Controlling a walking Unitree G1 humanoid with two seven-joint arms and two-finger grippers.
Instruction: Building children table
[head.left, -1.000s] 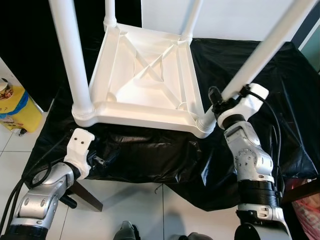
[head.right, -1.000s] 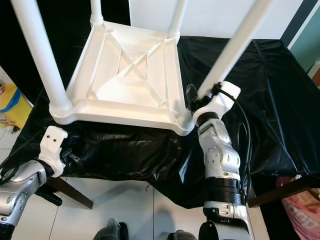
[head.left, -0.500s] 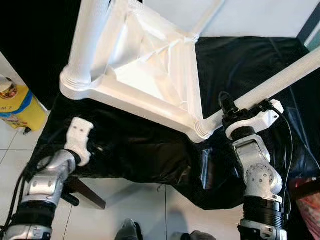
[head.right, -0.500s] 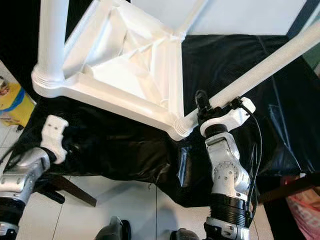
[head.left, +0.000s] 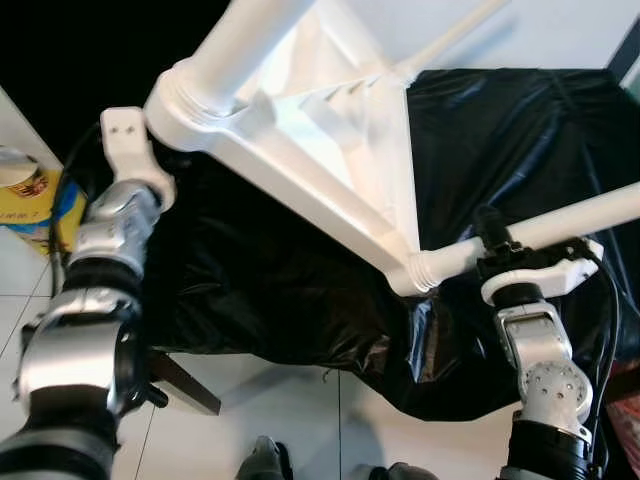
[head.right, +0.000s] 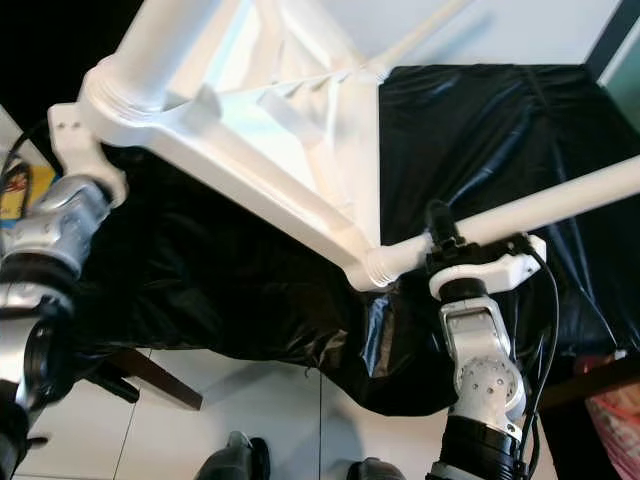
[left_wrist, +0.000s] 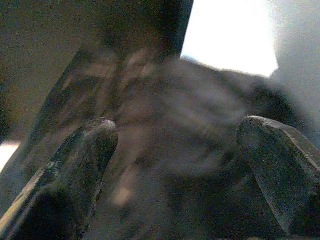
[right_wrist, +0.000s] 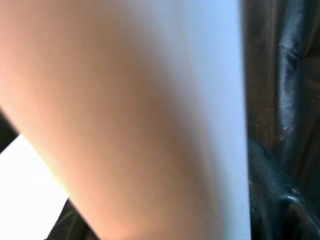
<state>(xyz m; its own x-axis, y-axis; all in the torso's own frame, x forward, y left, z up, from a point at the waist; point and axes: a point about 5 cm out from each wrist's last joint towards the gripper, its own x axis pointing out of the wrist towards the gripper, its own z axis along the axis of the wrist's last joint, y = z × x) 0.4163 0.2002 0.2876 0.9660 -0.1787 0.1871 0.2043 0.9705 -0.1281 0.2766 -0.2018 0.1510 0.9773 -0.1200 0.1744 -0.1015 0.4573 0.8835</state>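
left eye view: the table (head.left: 330, 150) is tipped, its leg (head.left: 560, 215) lying sideways toward the right, clamped by the right gripper (head.left: 492, 240); the left gripper (left_wrist: 175, 150) gapes beneath the raised corner.

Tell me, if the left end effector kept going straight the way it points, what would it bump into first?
Probably the black plastic sheet lying blurred between its open fingers. The left end effector sits just under the tilted white table corner, though depth is unclear.

The table (head.left: 330, 150) is seen in plain white, the sheet (head.left: 500, 150) glossy black, the container (head.left: 40, 205) yellow with blue.
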